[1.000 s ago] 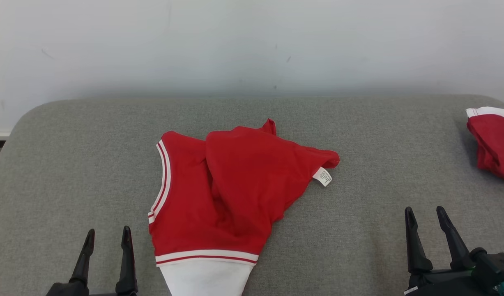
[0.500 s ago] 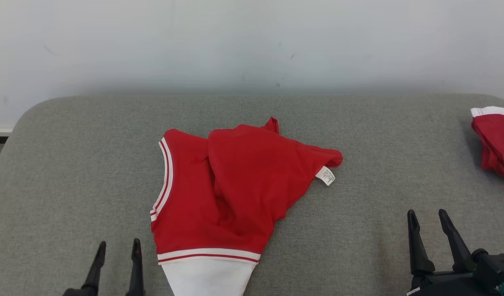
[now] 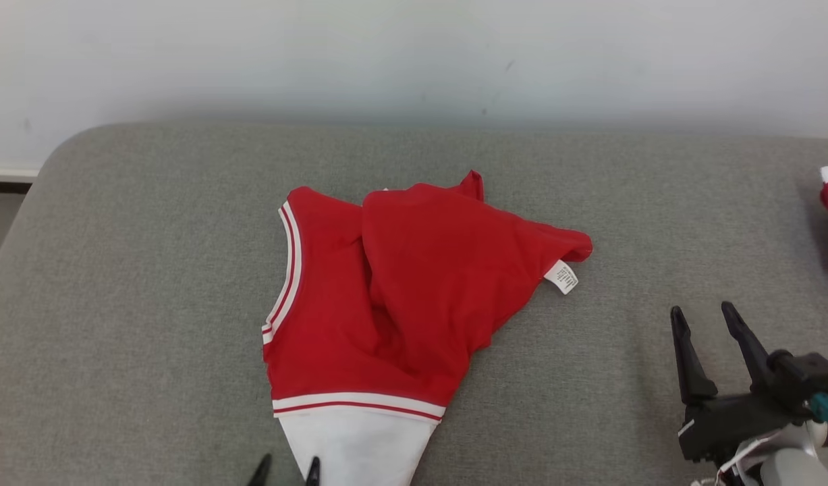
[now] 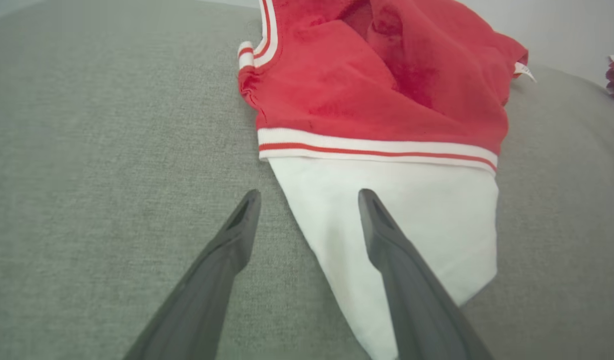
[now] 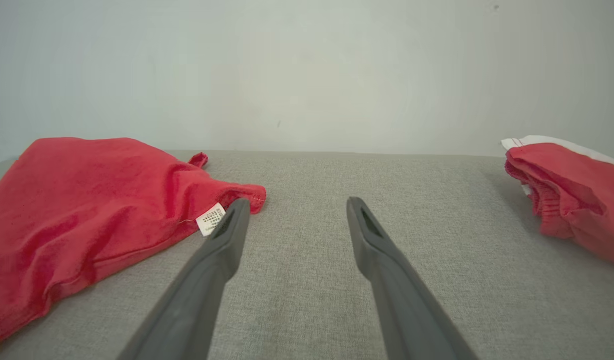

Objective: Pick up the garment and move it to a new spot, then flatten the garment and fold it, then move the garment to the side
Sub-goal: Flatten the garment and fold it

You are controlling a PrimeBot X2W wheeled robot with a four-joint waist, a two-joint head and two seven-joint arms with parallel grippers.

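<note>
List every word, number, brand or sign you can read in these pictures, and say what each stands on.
On the white tag of the red garment: rows of dark print, too small and blurred to read.
No other word, number, brand or sign is legible.

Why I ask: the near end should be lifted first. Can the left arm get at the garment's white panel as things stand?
Probably yes. The left gripper is open, and its fingers appear to straddle the left edge of the white panel. Nothing lies between them and it.
</note>
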